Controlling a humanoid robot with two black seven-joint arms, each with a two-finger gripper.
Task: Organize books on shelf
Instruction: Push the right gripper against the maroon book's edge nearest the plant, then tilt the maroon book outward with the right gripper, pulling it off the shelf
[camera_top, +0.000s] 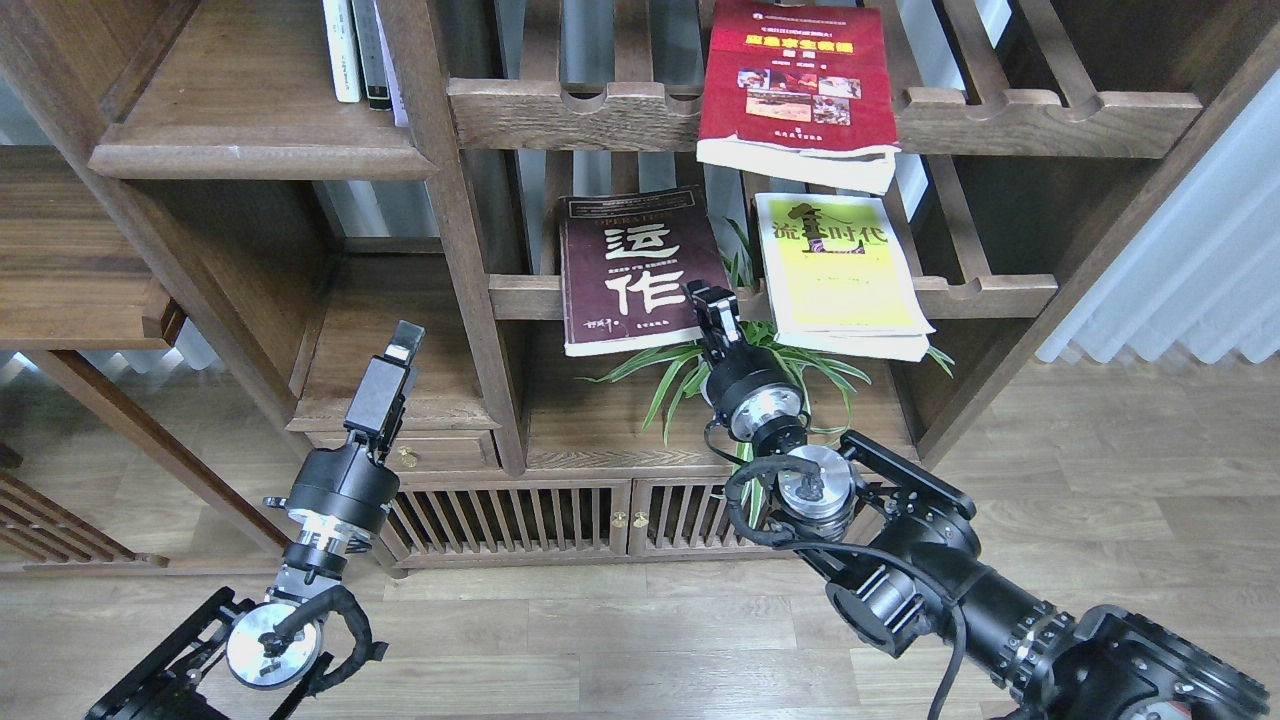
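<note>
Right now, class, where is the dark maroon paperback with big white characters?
In the head view, the dark maroon paperback lies centre, on the lower slatted rack, left of the yellow-green book.

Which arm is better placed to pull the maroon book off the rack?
Right. The right gripper is already at the lower right corner of the maroon book, apparently gripping it. The left gripper hangs apart by the drawer cabinet, past the wooden post.
</note>
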